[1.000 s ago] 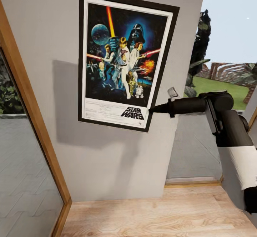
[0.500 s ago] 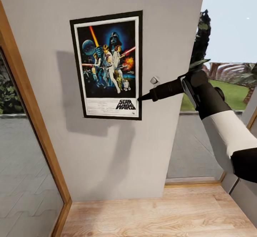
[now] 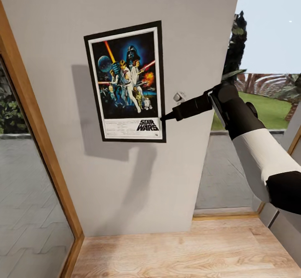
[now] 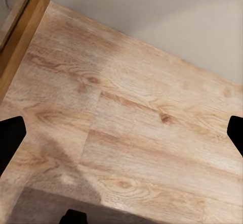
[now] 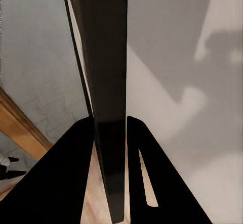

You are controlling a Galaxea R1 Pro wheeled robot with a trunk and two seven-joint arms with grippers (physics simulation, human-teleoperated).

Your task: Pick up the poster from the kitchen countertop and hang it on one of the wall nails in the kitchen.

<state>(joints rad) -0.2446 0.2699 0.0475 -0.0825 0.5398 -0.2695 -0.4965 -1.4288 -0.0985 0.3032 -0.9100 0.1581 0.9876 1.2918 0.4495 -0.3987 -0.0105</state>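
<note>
The Star Wars poster [image 3: 125, 81] hangs nearly upright in front of the pale grey wall [image 3: 125, 186], casting a shadow on it. My right gripper [image 3: 164, 118] is shut on the poster's right edge near its lower corner, the arm reaching in from the right. In the right wrist view the poster's black frame [image 5: 109, 82] runs edge-on between the two dark fingers [image 5: 71, 178]. My left gripper [image 4: 121, 135] is open, its fingertips wide apart above the wooden floor [image 4: 131, 113]. The wall nails are too small to make out; the kitchen countertop is out of view.
A wood-framed glass panel [image 3: 37, 144] borders the wall on the left. Light wooden floor [image 3: 188, 248] lies below. To the right of the wall, glazing shows a lawn and trees outside [image 3: 267, 102].
My right arm has carried the poster left and away toward the wall, turning it from a clockwise lean to nearly upright. In the last half second it settled slightly lower.
</note>
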